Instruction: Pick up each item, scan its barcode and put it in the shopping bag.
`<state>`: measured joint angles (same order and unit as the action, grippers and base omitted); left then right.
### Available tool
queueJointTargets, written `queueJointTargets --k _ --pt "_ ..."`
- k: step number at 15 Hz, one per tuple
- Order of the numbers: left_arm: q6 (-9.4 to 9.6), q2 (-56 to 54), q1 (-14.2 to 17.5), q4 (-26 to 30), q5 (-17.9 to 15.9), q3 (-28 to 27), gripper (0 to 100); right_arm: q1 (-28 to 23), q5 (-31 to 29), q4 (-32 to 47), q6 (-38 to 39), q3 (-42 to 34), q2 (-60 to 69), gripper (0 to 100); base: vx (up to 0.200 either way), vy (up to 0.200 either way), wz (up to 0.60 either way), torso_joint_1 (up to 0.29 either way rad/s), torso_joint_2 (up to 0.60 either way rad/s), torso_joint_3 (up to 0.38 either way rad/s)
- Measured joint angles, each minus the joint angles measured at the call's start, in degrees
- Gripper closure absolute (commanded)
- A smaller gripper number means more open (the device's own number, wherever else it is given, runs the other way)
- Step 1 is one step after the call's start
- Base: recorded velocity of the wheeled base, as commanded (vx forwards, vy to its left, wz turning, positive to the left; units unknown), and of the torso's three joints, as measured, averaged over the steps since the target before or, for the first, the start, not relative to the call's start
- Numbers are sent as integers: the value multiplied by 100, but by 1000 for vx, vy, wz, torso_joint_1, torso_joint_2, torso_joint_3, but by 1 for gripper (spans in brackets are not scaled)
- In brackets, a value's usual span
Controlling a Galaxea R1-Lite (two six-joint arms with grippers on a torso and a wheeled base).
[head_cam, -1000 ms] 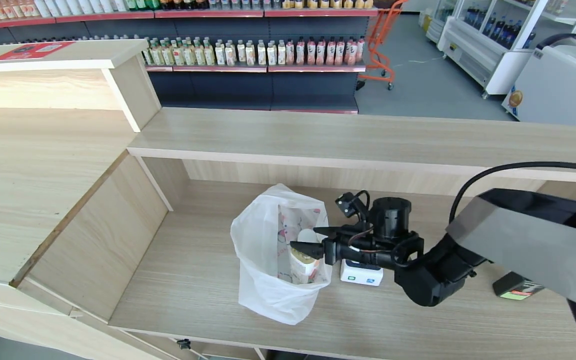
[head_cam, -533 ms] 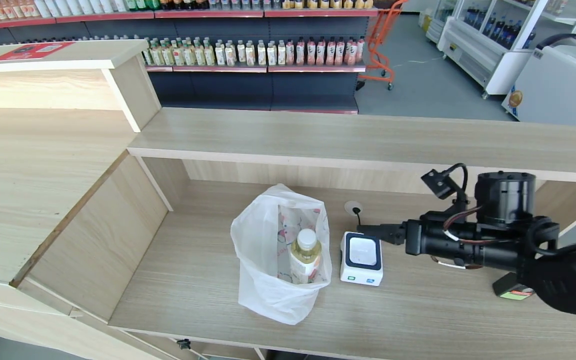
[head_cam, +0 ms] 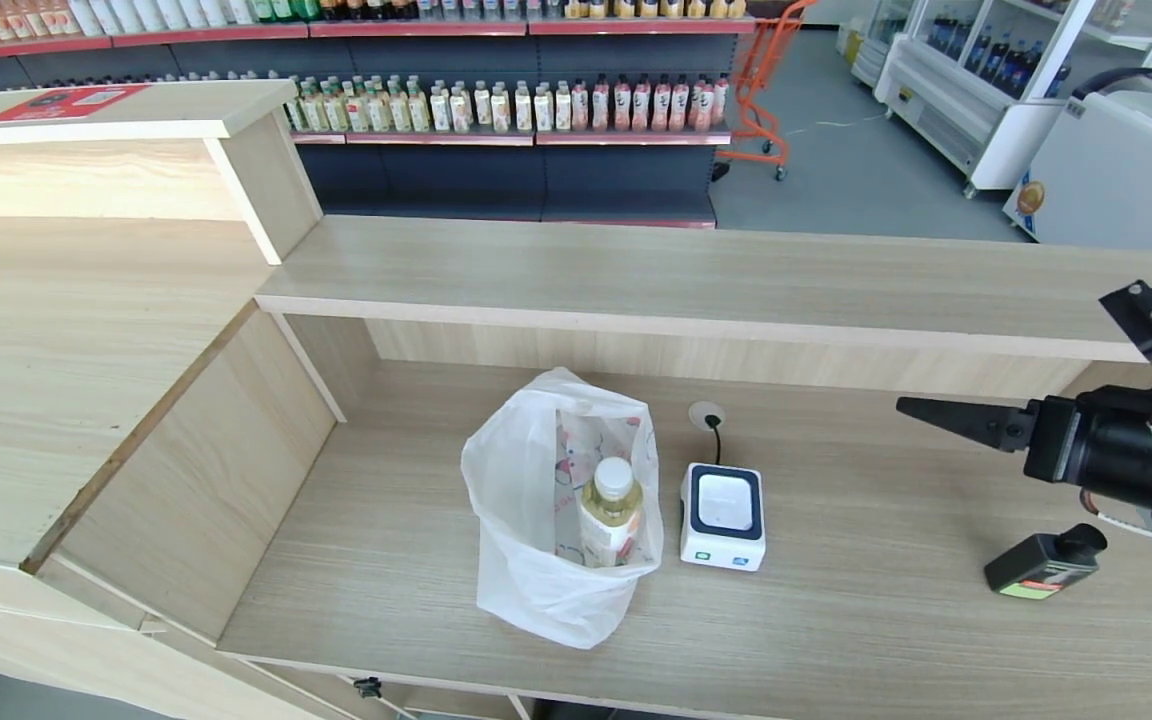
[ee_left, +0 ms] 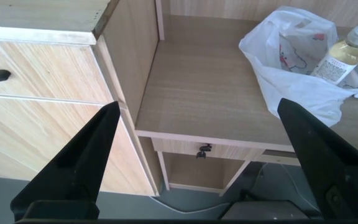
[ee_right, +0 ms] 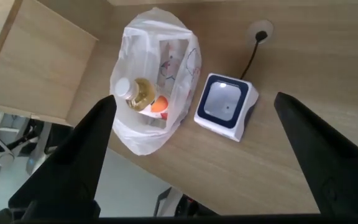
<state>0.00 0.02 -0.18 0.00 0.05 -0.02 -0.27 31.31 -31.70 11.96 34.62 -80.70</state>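
One white shopping bag stands open on the table, towards its middle. Inside it one bottle stands upright, with a pale cap, yellowish liquid and a label with some orange on it. A patterned panel shows behind the bottle in the bag, and it cannot be told whether that is a second item or print on the bag itself. Just beside the bag, on its right, sits one white scanner with a dark-framed window facing up. One cable runs from the scanner's back to a round cable hole in the table. Well apart from these, near the table's right end, one dark container with a red and green label lies on its side.

The right hand hangs above the table's right end, over the dark container but not touching it, its fingers pointing towards the bag. In its wrist view the right hand has its two fingers spread wide with nothing between them, and the bag, the bottle and the scanner lie far below.

The left hand is likewise spread wide and empty. It sits low, off the table's near left corner, with the bag and bottle beyond it.
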Motion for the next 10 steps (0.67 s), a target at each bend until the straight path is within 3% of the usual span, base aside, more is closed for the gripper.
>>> queueJointTargets --k 5,10 --pt "7 0 0 0 5 2 0 -152 -96 532 389 16 251 0 0 -200 0 4 2 5" --pt "7 0 0 0 2 2 0 -149 -112 613 422 38 367 0 -200 -200 0 2 4 0"
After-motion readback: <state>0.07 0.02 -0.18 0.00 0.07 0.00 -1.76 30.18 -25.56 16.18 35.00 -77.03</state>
